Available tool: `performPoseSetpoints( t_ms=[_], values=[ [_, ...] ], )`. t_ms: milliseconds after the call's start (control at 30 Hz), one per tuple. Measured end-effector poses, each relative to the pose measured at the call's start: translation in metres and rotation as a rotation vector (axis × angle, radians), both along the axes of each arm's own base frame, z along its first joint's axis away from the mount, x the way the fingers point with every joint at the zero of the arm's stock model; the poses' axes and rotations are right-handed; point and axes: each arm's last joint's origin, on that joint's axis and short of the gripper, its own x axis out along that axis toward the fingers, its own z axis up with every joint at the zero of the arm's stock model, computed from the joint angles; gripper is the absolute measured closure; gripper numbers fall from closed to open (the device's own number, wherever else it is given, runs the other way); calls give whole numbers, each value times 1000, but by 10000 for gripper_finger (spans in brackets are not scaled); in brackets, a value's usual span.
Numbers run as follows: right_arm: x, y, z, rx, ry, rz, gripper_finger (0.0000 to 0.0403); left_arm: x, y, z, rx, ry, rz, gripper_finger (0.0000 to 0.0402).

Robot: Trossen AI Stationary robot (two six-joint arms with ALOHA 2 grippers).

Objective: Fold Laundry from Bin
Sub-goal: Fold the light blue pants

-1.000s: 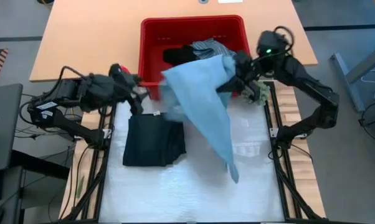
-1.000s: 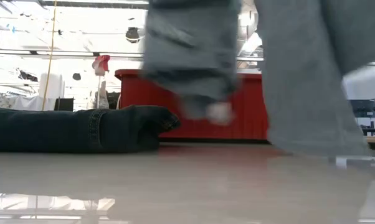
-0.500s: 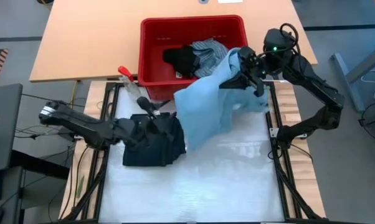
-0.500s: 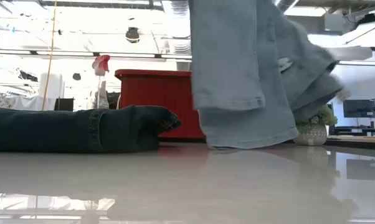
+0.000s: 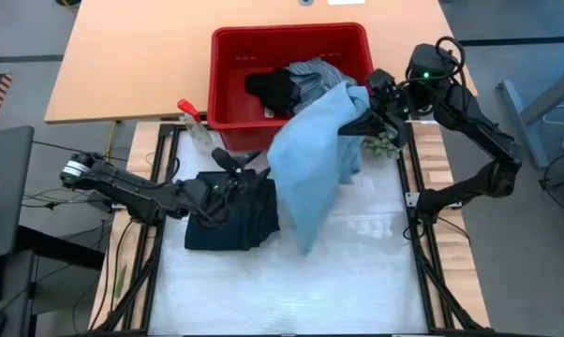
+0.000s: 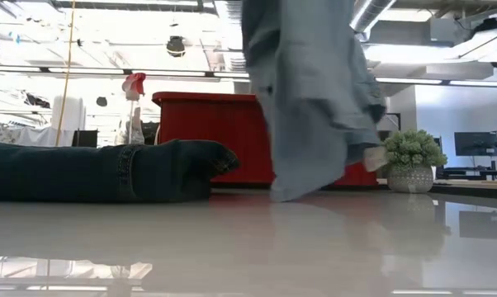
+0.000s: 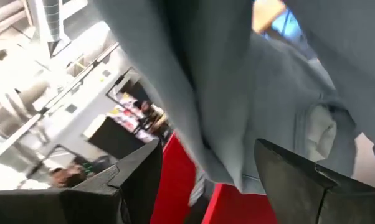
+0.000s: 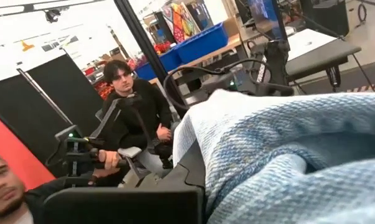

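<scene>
Light blue jeans (image 5: 310, 159) hang in front of the red bin (image 5: 226, 84) from my right gripper (image 5: 364, 114), which is shut on their upper end. They cover the lower right of the right wrist view (image 8: 287, 149) and hang as a long drape in the low view (image 6: 306, 99). My left gripper (image 5: 244, 164) is open above a folded dark navy piece (image 5: 230, 215) that lies flat on the table. A hanging jeans hem (image 7: 237, 174) shows between its fingers; I cannot tell whether it touches them. A black piece (image 5: 268, 89) and a striped shirt (image 5: 310, 73) lie in the bin. My right gripper holds the jeans by a bunched upper end (image 5: 349, 101), coming about level from the table's right side. The cloth (image 8: 262, 124) covers the fingers, so the hold itself is hidden. The jeans hang slack below it, their lowest tip (image 6: 288, 196) down at the table top.
A spray bottle with a red trigger (image 5: 193, 122) stands by the bin's front left corner. A small green fuzzy plant in a pot (image 6: 412, 157) sits at the bin's front right. The white mat (image 5: 357, 281) is bare toward the near edge. People sit beyond the table (image 8: 134, 118).
My left gripper has dropped from beside the bin's front left corner down toward the near edge and now sits over the dark navy piece, with its wrist rolled. The jeans, then spread wide and swinging, now hang narrower from my right gripper alone.
</scene>
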Motion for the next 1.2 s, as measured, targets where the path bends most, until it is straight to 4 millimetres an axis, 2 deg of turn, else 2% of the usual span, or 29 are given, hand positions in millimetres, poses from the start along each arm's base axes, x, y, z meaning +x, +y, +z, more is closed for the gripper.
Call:
performPoseSetpoints(
  t_ms=[133, 267, 400, 633, 767, 900, 1067, 1200],
  values=[
    [-8, -2, 0, 9, 16, -26, 369, 2, 0, 2, -27, -58, -119, 159],
    [-13, -3, 3, 28, 14, -79, 368, 16, 4, -11, -85, -71, -212, 159],
    [-14, -3, 3, 47, 22, -93, 366, 34, 8, -27, -84, -81, -221, 159],
    [-12, 1, 2, 51, 32, -89, 367, 59, 21, -44, 0, -169, -220, 159],
    [-11, 1, 2, 50, 32, -91, 367, 63, 29, -43, -11, -299, -255, 159],
    [-12, 0, 2, 49, 30, -98, 368, 66, 39, -39, -13, -355, -249, 159],
    [-12, -3, 3, 48, 26, -133, 367, 68, 52, -29, -6, -405, -261, 159],
    [-12, -3, 3, 48, 26, -136, 368, 63, 59, -15, 67, -493, -217, 159]
  ],
)
